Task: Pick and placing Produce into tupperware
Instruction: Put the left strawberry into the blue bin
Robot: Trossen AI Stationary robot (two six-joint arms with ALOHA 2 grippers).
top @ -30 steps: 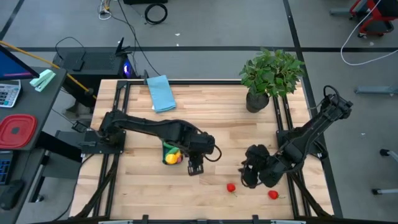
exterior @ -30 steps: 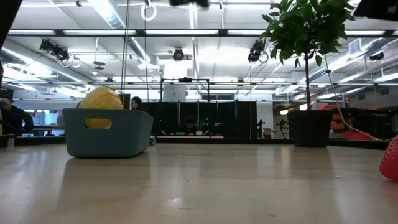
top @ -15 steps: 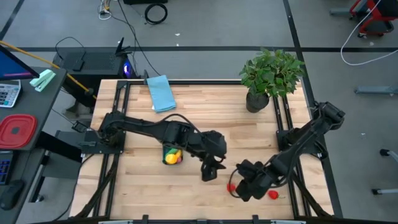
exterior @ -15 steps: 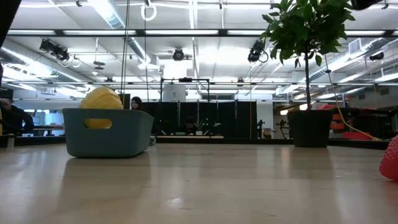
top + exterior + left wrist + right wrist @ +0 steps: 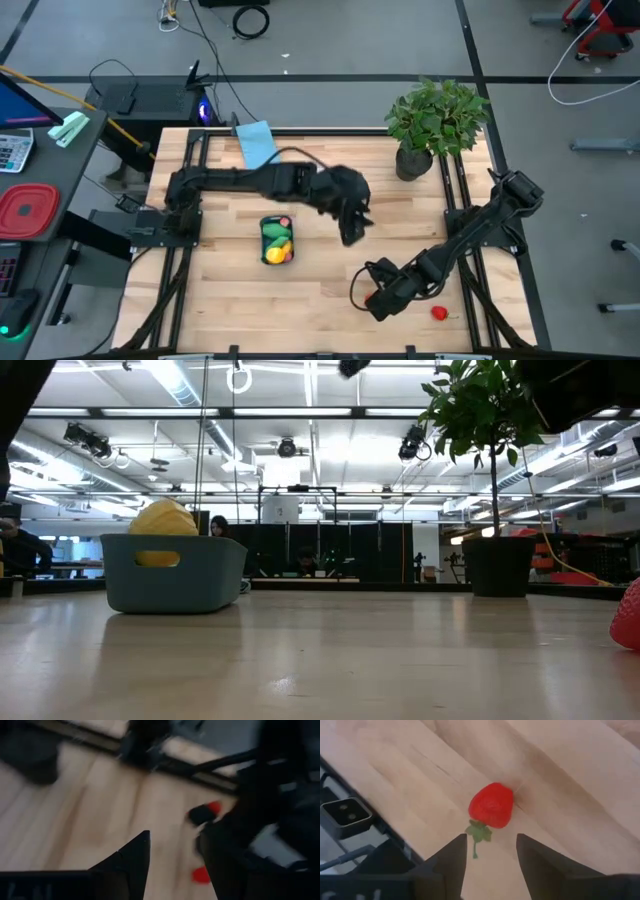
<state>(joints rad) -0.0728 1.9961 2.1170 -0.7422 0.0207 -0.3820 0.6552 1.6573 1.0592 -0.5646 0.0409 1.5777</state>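
The dark teal tupperware (image 5: 277, 241) stands on the table left of centre, with a yellow piece (image 5: 277, 253) and green pieces inside; the low view shows the tub (image 5: 172, 572) with a yellow piece (image 5: 162, 518) rising above its rim. One red strawberry (image 5: 491, 805) with a green stem lies on the wood just ahead of my right gripper (image 5: 490, 865), which is open and low near the table's near edge (image 5: 383, 298). A second red strawberry (image 5: 438, 313) lies to its right. My left gripper (image 5: 352, 230) is open, raised right of the tub, holding nothing.
A potted leafy plant (image 5: 432, 125) stands at the far right corner. A light blue folded cloth (image 5: 258, 148) lies at the far edge. Bare wood lies between the tub and the strawberries. A red container (image 5: 27, 210) sits off the table, to the left.
My right gripper has moved toward the near edge and leftward, coming down over the left strawberry. My left gripper has first slid rightward away from the tub, then swung up and toward the far edge. Neither has taken hold of anything.
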